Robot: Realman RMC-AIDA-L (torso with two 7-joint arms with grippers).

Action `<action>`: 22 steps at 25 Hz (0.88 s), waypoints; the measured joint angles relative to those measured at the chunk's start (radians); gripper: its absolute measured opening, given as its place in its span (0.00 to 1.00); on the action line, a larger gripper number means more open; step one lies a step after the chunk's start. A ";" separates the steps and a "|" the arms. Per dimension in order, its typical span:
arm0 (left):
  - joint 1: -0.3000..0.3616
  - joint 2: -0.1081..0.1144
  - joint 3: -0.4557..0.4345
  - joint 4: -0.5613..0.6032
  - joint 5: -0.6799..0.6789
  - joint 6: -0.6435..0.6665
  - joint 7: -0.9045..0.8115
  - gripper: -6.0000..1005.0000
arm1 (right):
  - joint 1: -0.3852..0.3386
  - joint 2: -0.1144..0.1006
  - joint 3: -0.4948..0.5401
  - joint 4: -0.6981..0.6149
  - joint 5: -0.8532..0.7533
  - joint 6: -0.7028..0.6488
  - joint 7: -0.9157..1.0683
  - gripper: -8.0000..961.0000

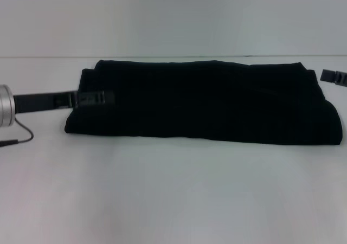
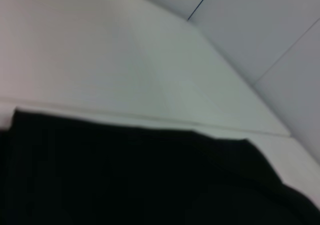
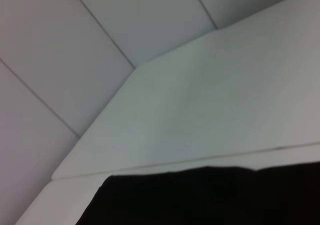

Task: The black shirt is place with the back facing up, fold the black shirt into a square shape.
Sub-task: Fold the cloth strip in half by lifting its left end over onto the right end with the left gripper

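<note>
The black shirt [image 1: 206,100] lies on the white table [image 1: 173,195] as a long, flat band folded lengthwise, running left to right. My left gripper [image 1: 106,98] reaches in from the left, low over the shirt's left end. At the far right, my right gripper [image 1: 328,76] sits just beyond the shirt's upper right corner. The left wrist view shows only black shirt fabric [image 2: 125,180] below the pale table. The right wrist view shows another stretch of the shirt [image 3: 210,197] in the same way.
A thin black cable [image 1: 21,136] loops from the left arm's silver wrist [image 1: 4,105] onto the table. The table's far edge [image 1: 54,57] meets a pale panelled wall [image 3: 125,25]. White table surface lies in front of the shirt.
</note>
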 joint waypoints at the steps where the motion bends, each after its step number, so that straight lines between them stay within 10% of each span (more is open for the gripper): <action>1: 0.001 0.000 -0.001 0.001 0.020 -0.001 -0.014 0.88 | -0.002 -0.002 0.000 0.001 -0.005 -0.008 0.001 0.91; 22: -0.024 0.003 0.010 -0.097 0.210 -0.330 -0.057 0.86 | 0.008 -0.006 0.000 0.003 -0.062 0.042 0.063 0.90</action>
